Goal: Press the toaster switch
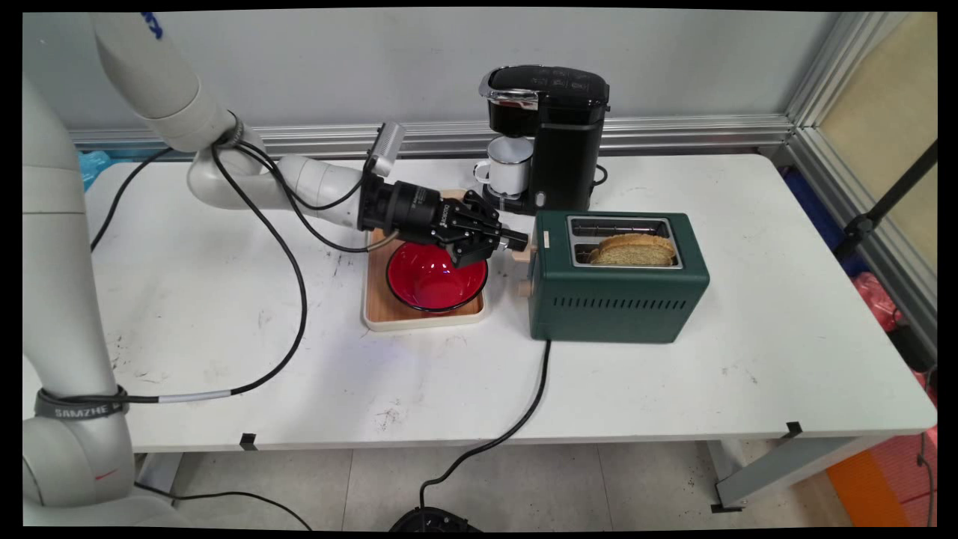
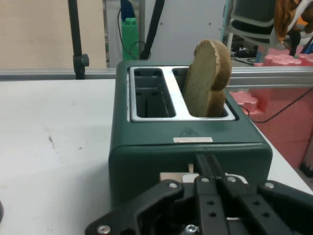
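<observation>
Against the dark green toaster's [image 1: 617, 288] wooden lever [image 1: 521, 254], the gripper [image 1: 516, 239] rests clenched, bread [image 2: 208, 78] sticking up.

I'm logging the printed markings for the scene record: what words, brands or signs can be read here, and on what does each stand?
"SAMZHE" on the grey cable strap round the arm's lower link.
A small triangle sign, embossed on the green toaster.
A pale label just below the triangle: too blurred to read.
White lettering on the gripper body: too small to read.
Buttons on the coffee machine top: unreadable.
</observation>
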Tool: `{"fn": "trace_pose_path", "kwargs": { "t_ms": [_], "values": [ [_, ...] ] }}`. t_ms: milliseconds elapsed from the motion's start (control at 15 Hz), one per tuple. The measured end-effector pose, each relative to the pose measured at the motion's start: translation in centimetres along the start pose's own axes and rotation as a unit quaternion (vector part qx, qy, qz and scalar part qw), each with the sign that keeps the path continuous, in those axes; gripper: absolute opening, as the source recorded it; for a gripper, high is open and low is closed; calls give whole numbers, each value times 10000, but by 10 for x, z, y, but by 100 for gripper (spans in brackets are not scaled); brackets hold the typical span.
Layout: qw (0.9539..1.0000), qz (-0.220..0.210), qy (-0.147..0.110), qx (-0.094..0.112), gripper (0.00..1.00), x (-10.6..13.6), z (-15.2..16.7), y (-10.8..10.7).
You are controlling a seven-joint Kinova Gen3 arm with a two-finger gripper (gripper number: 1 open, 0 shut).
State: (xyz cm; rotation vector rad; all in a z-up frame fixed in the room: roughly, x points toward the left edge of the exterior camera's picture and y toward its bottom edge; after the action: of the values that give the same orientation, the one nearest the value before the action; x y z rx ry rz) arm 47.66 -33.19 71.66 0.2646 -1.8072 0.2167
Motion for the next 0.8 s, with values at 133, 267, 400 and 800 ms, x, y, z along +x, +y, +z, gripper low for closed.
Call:
{"fn": "trace_pose_path", "kwargs": {
  "t_ms": [133,267,400,800],
  "values": [
    [10000,-23,-45,-5,0,-3,1,0],
    [10000,-38,-86,-3,0,-6,3,0],
    [9999,-51,-116,4,0,-8,4,-1],
    [9998,-84,-194,26,0,-13,8,-2]
  ]
}}
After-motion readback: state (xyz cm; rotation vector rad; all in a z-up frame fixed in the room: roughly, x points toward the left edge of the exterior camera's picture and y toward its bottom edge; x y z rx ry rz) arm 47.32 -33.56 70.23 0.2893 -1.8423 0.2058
